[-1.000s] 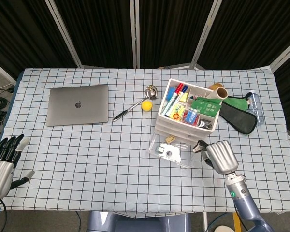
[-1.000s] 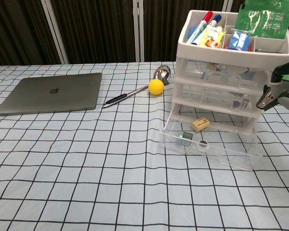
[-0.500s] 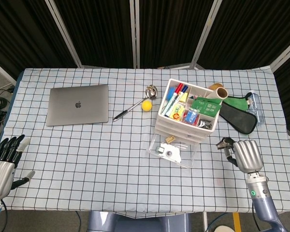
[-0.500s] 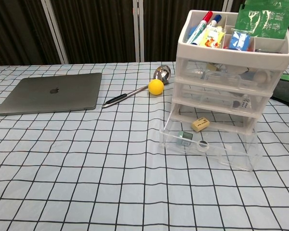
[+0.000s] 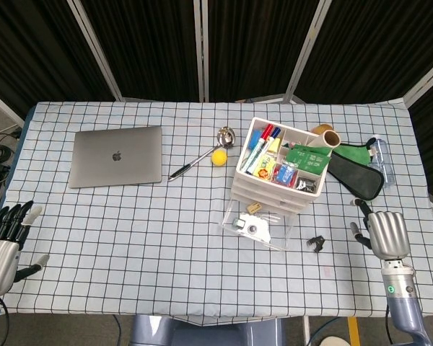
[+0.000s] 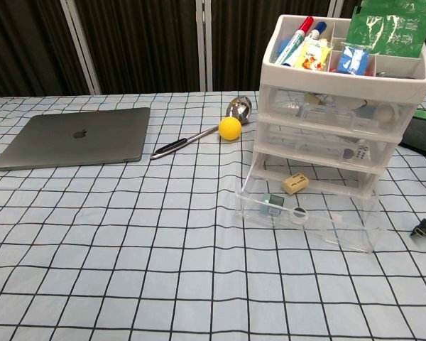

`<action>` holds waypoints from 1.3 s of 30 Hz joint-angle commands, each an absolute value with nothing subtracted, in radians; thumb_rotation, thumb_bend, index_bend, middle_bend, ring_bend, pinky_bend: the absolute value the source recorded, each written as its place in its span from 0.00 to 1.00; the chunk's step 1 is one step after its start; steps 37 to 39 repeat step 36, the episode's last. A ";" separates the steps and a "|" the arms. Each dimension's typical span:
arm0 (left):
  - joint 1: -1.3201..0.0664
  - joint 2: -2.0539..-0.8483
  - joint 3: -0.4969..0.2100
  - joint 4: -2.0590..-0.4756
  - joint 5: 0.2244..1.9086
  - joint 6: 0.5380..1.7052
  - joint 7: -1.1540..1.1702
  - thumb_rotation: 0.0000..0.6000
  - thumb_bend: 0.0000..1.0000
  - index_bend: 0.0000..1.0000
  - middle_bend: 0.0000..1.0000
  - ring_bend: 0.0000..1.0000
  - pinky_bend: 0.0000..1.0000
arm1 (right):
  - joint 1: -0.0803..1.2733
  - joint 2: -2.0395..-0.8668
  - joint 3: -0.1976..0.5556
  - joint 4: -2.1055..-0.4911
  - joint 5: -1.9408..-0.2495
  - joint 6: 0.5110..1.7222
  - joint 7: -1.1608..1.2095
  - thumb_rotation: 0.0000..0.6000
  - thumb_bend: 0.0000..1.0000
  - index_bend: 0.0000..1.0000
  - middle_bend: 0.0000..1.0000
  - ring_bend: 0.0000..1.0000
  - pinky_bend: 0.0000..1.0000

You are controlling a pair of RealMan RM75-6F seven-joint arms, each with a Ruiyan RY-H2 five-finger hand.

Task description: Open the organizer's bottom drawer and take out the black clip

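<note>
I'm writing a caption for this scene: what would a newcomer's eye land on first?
The white organizer right of centre, its top tray full of colourful supplies and its clear bottom drawer pulled open. Next, the black clip lying alone on the checked cloth, between the drawer and the right hand. A closed laptop sits far left.

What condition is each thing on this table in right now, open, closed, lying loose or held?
bottom drawer: pulled open.
upper drawers: closed.
black clip: loose on the cloth, unheld.
laptop: lid closed.
right hand: empty, beside the clip.
left hand: empty, fingers apart.
</note>
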State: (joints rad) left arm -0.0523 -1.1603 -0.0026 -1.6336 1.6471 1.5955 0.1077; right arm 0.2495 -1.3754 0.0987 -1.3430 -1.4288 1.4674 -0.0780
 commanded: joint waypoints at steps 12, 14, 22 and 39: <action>-0.042 -1.191 -0.016 -1.567 1.588 1.585 0.084 1.00 0.17 0.00 0.00 0.00 0.00 | 0.208 -1.425 0.127 -1.230 -1.596 1.727 0.083 1.00 0.15 0.45 0.95 0.71 0.67; -0.040 -1.193 -0.018 -1.561 1.586 1.588 0.076 1.00 0.17 0.00 0.00 0.00 0.00 | 0.205 -1.433 0.132 -1.208 -1.609 1.755 0.092 1.00 0.14 0.46 0.96 0.71 0.67; -0.040 -1.197 -0.018 -1.548 1.590 1.592 0.065 1.00 0.17 0.00 0.00 0.00 0.00 | 0.200 -1.452 0.144 -1.162 -1.635 1.804 0.078 1.00 0.02 0.49 0.89 0.61 0.64; -0.051 -1.207 -0.027 -1.527 1.535 1.539 0.100 1.00 0.13 0.00 0.00 0.00 0.00 | 0.188 -1.309 0.050 -1.366 -1.649 1.634 -0.099 1.00 0.00 0.04 0.00 0.00 0.00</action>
